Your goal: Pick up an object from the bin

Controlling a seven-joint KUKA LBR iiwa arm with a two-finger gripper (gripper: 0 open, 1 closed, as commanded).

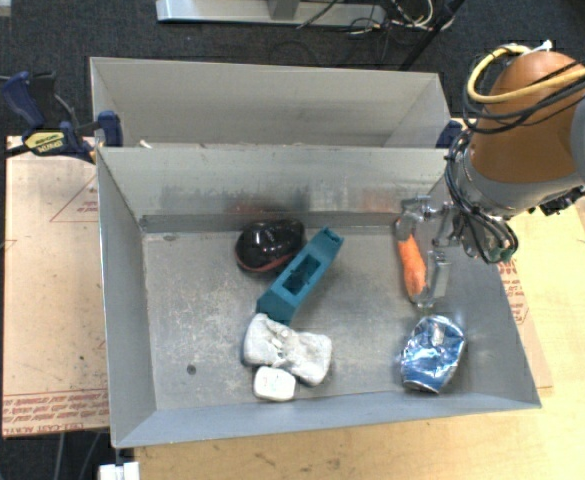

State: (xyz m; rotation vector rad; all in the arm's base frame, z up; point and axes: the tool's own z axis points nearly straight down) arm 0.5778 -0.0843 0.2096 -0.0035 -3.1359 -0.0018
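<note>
Gripper closed on an orange piece at the right of the bin

At the left of the grey bin (122,298), a black rounded thing (267,245) with a reddish patch lies by the back wall; what it is I cannot make out. Below it a white crumpled lump (292,346) touches a small white piece (274,383), and a teal block (300,276) lies tilted between the black thing and the lump. Right of the middle, the gripper (424,273) has its two metal fingers drawn narrow around an orange carrot-shaped piece (411,266), whose upper end is hidden under the metal. Just below lies a crumpled blue-and-silver wrapper (432,353), with no lettering clear enough to read. The orange-covered wrist (532,118) hides the bin's right rim.
</note>
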